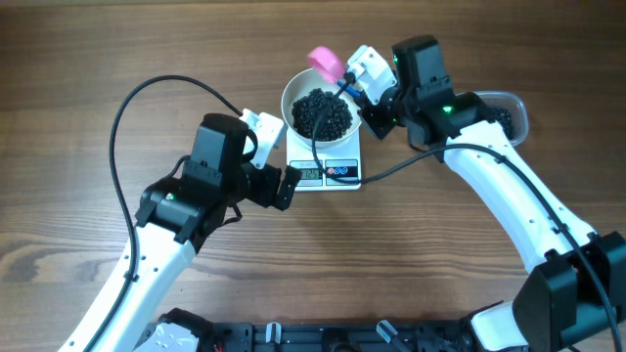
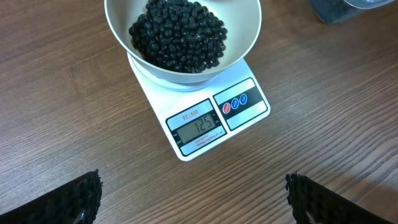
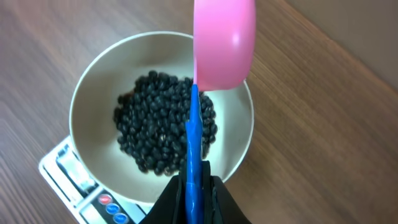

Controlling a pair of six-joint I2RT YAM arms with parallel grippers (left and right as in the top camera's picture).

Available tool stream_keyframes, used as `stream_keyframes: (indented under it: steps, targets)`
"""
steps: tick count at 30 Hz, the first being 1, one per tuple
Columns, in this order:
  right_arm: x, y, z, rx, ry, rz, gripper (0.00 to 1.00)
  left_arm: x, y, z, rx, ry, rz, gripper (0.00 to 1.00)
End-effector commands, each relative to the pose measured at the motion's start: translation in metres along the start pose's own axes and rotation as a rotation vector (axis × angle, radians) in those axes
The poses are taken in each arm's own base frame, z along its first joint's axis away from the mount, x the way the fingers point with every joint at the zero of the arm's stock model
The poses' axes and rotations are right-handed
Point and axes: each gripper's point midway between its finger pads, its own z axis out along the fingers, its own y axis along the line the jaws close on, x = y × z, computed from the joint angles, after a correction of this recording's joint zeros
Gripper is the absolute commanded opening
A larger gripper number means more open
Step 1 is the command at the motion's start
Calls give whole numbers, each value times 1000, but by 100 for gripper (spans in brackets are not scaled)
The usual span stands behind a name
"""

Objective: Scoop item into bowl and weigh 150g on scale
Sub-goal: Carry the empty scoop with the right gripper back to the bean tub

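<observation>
1. Two arms reach over the wooden table [image 1: 88,59] toward the scale [image 1: 331,156], which sits near the middle with the bowl [image 1: 293,96] on its platform.
2. Black beans [image 1: 323,113] are heaped in the bowl; the scale's display [image 2: 199,128] reads 125.
3. From the near right corner, the right arm's white link slants up and left. It passes over a clear tub [image 1: 513,106] with dark pieces inside, and the wrist bends left toward the bowl.
4. On the right gripper [image 3: 194,186], the fingers are pressed together on the blue handle [image 3: 193,140] of the pink scoop [image 3: 224,43], pinching it near its end.
5. Held this way, the scoop's head hangs above the bowl's far rim, partly out past it. Its smooth outer side faces the wrist camera, so I cannot tell whether anything is in it.
6. From the near left corner, the left arm rises and its wrist turns right, stopping just beside the scale's left front corner.
7. Spread wide on the left gripper [image 2: 194,198], the ridged fingers [image 2: 81,196] hold nothing and hang apart from the scale, aimed at its display.
</observation>
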Motion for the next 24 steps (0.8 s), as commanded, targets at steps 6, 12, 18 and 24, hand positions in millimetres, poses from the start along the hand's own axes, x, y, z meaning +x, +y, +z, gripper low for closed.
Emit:
stream_keyframes:
  steps: [6,12,18,24]
  targets:
    - [-22,-9,-33,15,-96,289,4,6,-4,2,19,21,1,100]
    - [-26,-53,-80,162,-174,328,4,6,-4,2,19,22,1,100]
    - [6,-112,-131,391,-162,428,4,6,-4,2,19,22,1,100]
    - [82,-152,-168,583,30,571,4,6,-4,2,19,22,2,100]
